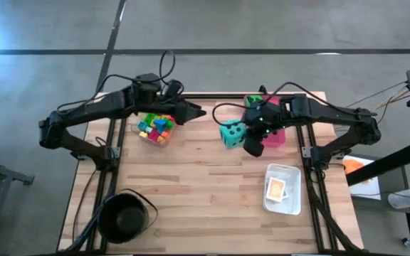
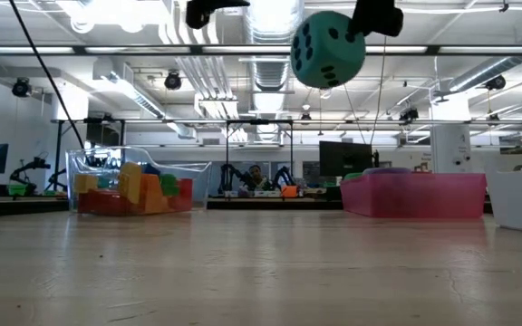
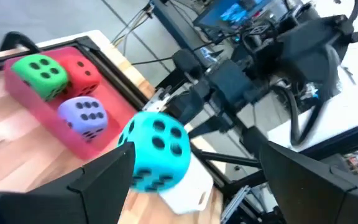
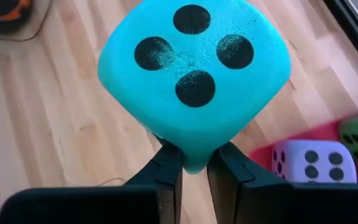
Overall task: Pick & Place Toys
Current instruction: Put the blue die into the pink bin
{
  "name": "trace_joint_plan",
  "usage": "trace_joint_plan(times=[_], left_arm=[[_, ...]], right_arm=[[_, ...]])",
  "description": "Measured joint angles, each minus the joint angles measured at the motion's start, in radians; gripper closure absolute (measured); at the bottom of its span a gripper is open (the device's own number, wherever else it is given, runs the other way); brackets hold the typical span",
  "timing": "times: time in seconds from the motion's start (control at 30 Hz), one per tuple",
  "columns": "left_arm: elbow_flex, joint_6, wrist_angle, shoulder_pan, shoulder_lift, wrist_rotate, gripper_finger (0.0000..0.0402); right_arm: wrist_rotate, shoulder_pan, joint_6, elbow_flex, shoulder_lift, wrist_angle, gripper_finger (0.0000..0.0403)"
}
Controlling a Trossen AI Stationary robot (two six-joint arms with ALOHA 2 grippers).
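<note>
Right gripper (image 4: pixel 194 163) is pinching the teal die (image 4: pixel 194 78) by one corner, fingers nearly together with just a fold of foam between them. Low view shows the die well clear of the table (image 1: pixel 205 185), hanging up beside the pink tray (image 1: pixel 276 136).

Left gripper (image 3: pixel 194 180) is spread wide and holding nothing, still moving, just past the clear bin (image 1: pixel 155 130) of blocks, pointing toward the die. It looks like a handover has just finished, but I can't say for sure.

The green die (image 3: pixel 40 74), red die (image 3: pixel 82 73) and purple die (image 3: pixel 84 115) are already in the pink tray. Teal looks like the last one to go in.

How I'd do this step:
- A corner pinch on soft foam is marginal, so move slowly and skip any wrist flicks, or it'll slip or swing.
- Carry it sideways over the tray before lowering. Don't descend where it is now, since it's over bare wood next to the tray.
- Aim for the free end of the tray, on the purple die's side. The green/red end is full.
- Get low before opening. Foam bounces, and a high drop could hop over the tray wall.
- Keep the left arm out of the path.
</note>
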Motion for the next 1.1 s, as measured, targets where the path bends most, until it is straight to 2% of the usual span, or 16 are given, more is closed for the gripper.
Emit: trace_joint_plan(times=[0.33, 0.73, 1.1], left_arm=[[-0.001, 0.025, -0.099, 0.000, -0.057, -0.049, 0.0054], [-0.001, 0.062, -0.148, 0.000, -0.083, -0.053, 0.0054], [-0.001, 0.077, -0.192, 0.001, -0.088, -0.053, 0.0054]], right_arm=[[0.062, -0.081, 0.051, 0.000, 0.000, -0.165, 0.0368], [0.125, -0.213, 0.061, -0.026, 0.000, -0.332, 0.0370], [0.149, -0.287, 0.053, -0.142, 0.001, -0.422, 0.0374]])
